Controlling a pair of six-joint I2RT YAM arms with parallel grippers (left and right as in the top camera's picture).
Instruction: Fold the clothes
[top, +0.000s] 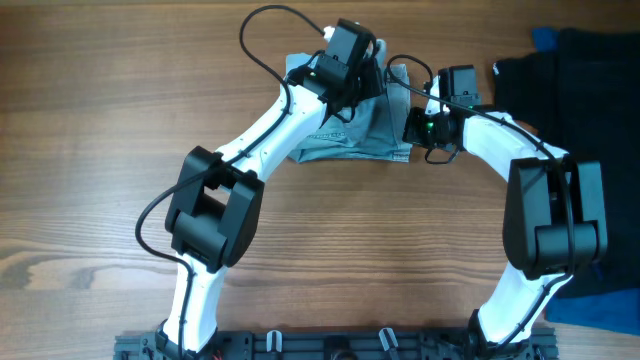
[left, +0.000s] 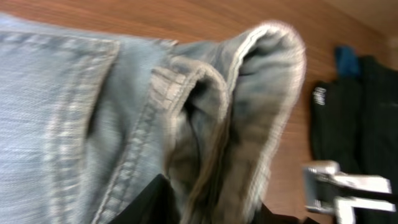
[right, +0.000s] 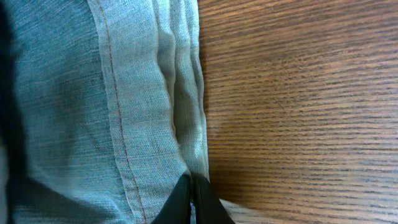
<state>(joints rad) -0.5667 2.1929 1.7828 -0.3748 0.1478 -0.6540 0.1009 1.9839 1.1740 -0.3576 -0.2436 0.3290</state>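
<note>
Shorts (left: 124, 112) lay on the table (top: 100, 150), far side, with the cuff bunched and raised in the partly open left gripper (left: 211, 208). Right gripper (right: 191, 202) pinched only the hem edge. Risk: that thin hold slips and the fold skews. Both arms reached forward, wrists converging over them. Black garment (top: 560, 80) sat well right.

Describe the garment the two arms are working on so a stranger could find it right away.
On the wooden table, look at the far middle, where both white arms meet. There lies the pair of light-blue faded denim shorts. Unlike the black garment and dark blue fabric at the right edge, it is pale with stitched seams.
</note>
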